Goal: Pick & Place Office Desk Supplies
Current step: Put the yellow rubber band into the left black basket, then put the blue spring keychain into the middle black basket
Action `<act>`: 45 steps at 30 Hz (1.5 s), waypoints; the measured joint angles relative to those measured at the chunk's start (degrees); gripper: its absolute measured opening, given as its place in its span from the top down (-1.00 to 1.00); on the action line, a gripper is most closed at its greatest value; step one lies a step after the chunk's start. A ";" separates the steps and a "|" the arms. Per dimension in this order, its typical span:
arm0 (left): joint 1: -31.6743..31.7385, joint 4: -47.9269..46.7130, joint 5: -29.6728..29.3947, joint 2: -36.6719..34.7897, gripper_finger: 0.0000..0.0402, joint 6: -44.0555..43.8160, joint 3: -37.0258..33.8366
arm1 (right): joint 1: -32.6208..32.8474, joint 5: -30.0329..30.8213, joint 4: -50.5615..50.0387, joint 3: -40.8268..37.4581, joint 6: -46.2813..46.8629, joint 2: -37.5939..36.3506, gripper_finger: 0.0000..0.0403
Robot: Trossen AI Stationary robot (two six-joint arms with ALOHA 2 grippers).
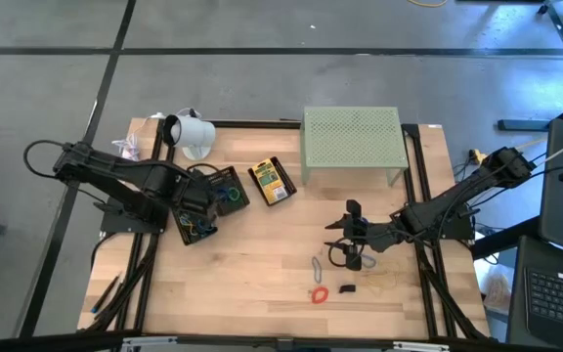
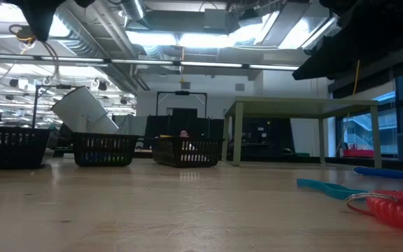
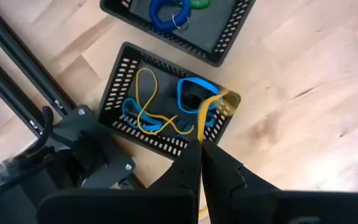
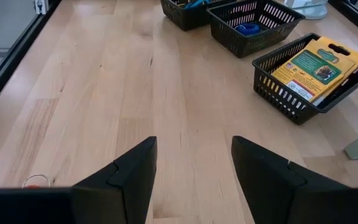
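- left gripper (image 3: pixel 201 149) pinching thin yellow rubber band (image 3: pixel 201 118) over slotted black plastic basket (image 3: pixel 120 78)
- right gripper (image 4: pixel 194 165) spread above bare woodgrain table (image 4: pixel 135 74)

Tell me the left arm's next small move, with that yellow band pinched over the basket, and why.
Probably open the left gripper and let go. Its fingers are shut on a yellow rubber band that hangs over the rim of the black basket, where other yellow and blue bands already lie. Nudging slightly inward first might keep it from draping over the rim.
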 joint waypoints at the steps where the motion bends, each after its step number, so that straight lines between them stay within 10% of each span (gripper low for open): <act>1: -0.01 0.01 0.06 -0.02 0.99 -0.09 -0.27 | 0.00 0.00 0.00 0.00 0.00 0.00 -0.04; 20: -0.01 -0.06 3.13 -0.01 0.96 -6.21 -16.29 | 0.00 0.00 0.00 0.00 0.09 0.00 -0.04; 35: -0.01 4.31 1.35 0.07 0.51 -11.46 -16.87 | 0.00 -0.04 -0.01 0.00 0.45 0.00 -0.04; 45: -0.01 20.71 -8.54 0.07 0.40 -5.68 -16.87 | -0.03 -8.86 -12.24 0.00 14.68 0.00 -0.04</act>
